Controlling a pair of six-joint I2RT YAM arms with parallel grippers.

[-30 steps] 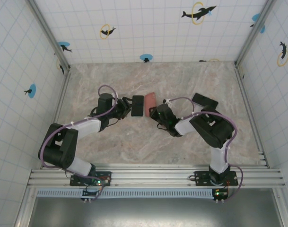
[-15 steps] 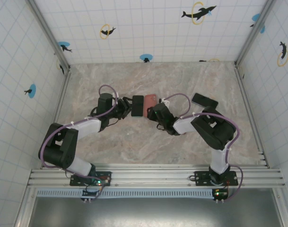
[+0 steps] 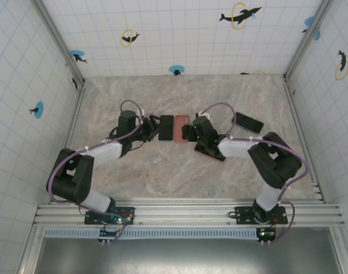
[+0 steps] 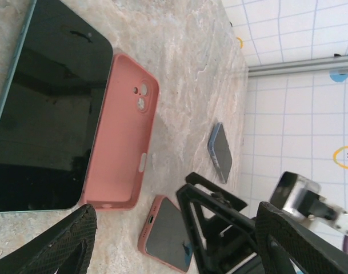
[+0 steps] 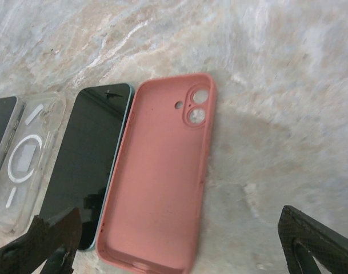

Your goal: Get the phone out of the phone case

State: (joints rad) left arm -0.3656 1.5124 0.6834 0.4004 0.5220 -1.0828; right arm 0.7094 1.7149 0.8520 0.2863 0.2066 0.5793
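Tools: left tool (image 3: 152, 127) and right tool (image 3: 190, 133) both released, empty.
Risk: right tool, if moving low, may shove pink case (image 3: 181, 127) left onto phone (image 3: 166, 127).

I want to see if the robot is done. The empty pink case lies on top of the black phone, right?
No. The empty pink case lies beside the black phone, not on top of it. Both rest flat on the table. The right wrist view shows this.

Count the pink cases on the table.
2. An empty case lies beside the bare phone mid-table. The other case wraps a second phone, partly under the right arm. More may hide beneath the arms.
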